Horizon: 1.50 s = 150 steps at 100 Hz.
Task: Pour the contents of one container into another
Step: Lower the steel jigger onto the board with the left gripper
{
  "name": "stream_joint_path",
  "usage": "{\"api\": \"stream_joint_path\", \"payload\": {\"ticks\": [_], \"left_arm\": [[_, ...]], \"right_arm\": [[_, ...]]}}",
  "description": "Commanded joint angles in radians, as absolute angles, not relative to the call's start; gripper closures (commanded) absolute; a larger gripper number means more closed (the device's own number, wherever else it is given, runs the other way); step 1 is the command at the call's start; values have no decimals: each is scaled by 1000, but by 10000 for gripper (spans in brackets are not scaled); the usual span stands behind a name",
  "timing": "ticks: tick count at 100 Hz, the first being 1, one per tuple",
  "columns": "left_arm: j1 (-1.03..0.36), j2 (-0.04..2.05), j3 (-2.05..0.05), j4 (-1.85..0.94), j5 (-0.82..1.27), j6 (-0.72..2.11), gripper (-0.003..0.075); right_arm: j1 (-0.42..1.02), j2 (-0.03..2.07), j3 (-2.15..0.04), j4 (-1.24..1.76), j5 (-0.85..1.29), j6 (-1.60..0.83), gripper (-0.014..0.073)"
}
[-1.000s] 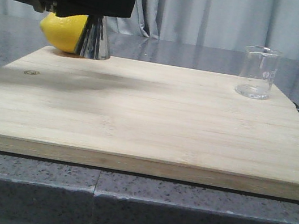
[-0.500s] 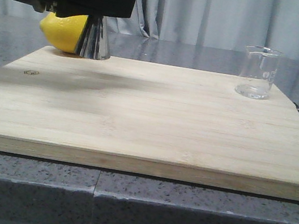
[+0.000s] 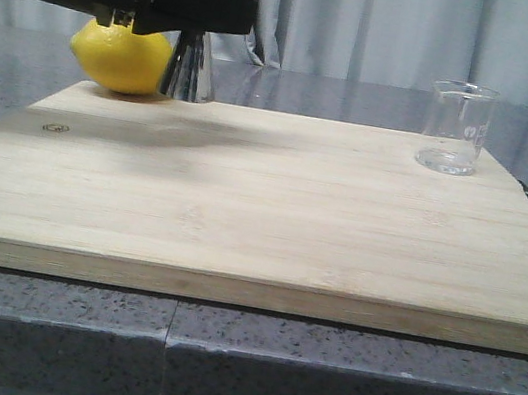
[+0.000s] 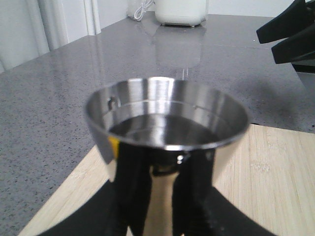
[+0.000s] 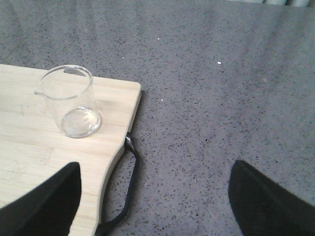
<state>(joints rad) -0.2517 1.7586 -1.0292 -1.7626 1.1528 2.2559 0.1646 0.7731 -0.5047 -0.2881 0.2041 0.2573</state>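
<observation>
The steel jigger (image 3: pixel 192 72) is at the board's far left, next to a lemon; only its lower cone shows under my left gripper (image 3: pixel 210 10). In the left wrist view its open upper cup (image 4: pixel 165 120) fills the middle, and my left gripper (image 4: pixel 162 169) is shut on the narrow waist beneath it. Whether its base touches the board I cannot tell. The clear glass beaker (image 3: pixel 455 128) stands upright and looks empty at the board's far right corner. My right gripper (image 5: pixel 155 206) is open above the board's edge, short of the beaker (image 5: pixel 71 101), with nothing between its fingers.
A yellow lemon (image 3: pixel 120 57) lies just left of the jigger. The bamboo cutting board (image 3: pixel 262 207) covers most of the grey stone counter (image 5: pixel 221 88); a black strap loop (image 5: pixel 125 196) hangs at its right edge. Two black finger-like shapes (image 4: pixel 290 32) show beyond the jigger.
My left gripper has moved to the right with the jigger, uncovering more of the lemon. The beaker has not moved.
</observation>
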Motion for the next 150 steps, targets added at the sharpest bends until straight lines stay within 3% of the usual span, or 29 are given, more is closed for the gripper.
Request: {"api": "stream_joint_path", "payload": {"ticks": [1,150], "left_arm": [[-277,1726,-1069,-1850,1268,2244,523],[-294,1818,-1083,-1806,1259,2257,517]], "right_arm": [[167,770,-541,-305,138,249,40],[167,770,-541,-305,95,249,40]]}}
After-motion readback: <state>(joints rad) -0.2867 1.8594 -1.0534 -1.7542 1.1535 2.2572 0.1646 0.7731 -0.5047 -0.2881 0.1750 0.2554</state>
